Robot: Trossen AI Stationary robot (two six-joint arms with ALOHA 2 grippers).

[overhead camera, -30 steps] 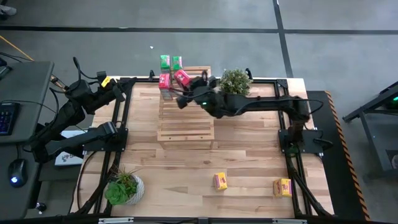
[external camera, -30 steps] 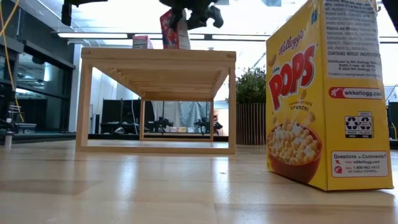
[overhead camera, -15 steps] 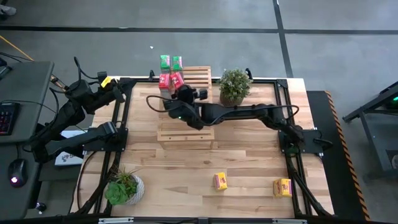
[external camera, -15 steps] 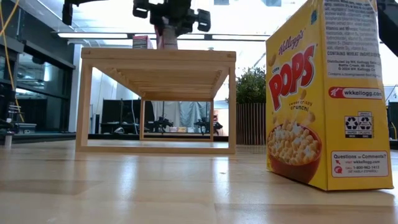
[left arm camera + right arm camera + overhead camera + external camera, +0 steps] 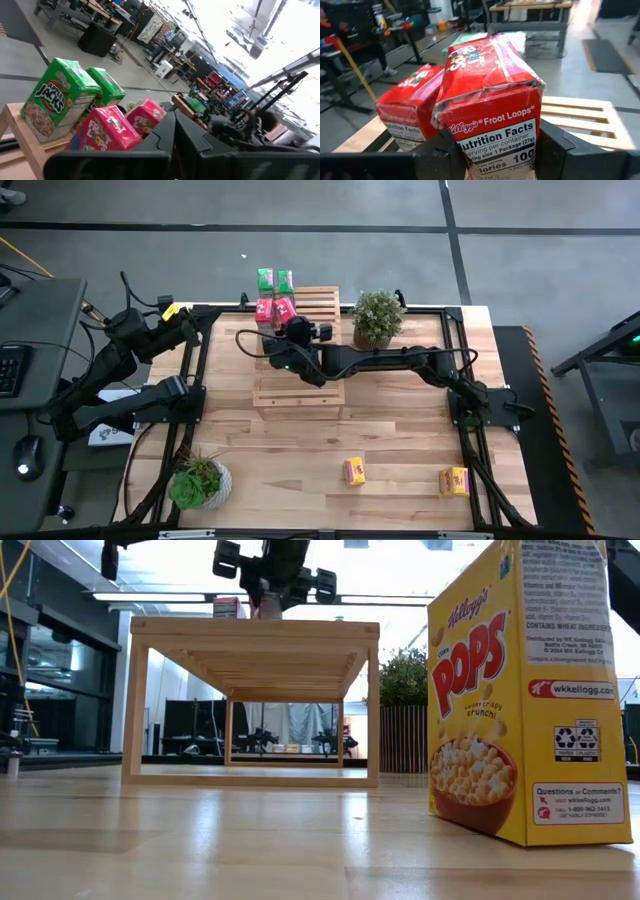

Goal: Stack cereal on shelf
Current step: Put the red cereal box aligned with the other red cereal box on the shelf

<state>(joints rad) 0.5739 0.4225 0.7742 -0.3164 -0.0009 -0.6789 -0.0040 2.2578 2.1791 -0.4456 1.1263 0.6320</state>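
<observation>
- The two green cereal boxes (image 5: 274,279) sit at the far edge of the shelf (image 5: 300,375), which is pale wood with stripes of slats.
- The two red cereal boxes (image 5: 274,308) have white labels with black letters.
- The two yellow cereal boxes (image 5: 353,471) stand near the counter's (image 5: 400,440) front edge.
- The counter is light wood planks.
- Both plants (image 5: 377,313) are green.

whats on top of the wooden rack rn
Two green boxes and two red boxes stand on the shelf, at its far end. The right gripper covers part of the slats there.
</observation>
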